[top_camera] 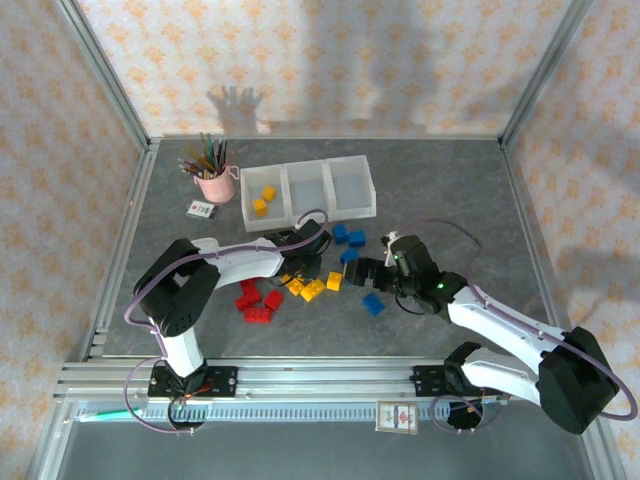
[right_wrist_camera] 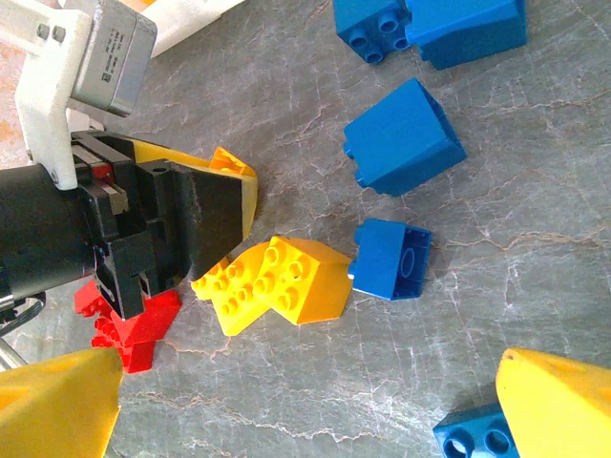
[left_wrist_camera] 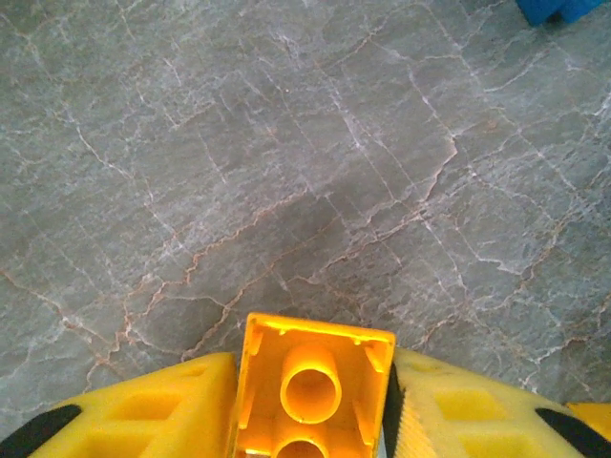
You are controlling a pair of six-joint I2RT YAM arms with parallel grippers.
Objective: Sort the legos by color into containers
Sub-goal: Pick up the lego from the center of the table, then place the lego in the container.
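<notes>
Open table [top_camera: 450, 190] right of the tray [top_camera: 283, 195]; blue legos [top_camera: 348, 236] sit before it, pink pencil cup [top_camera: 213, 187] guards its left end.

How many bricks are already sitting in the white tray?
2, both in the left compartment of the tray: the rear yellow brick and the front yellow brick just before it. The other two compartments look empty; nothing seems hidden.
</notes>
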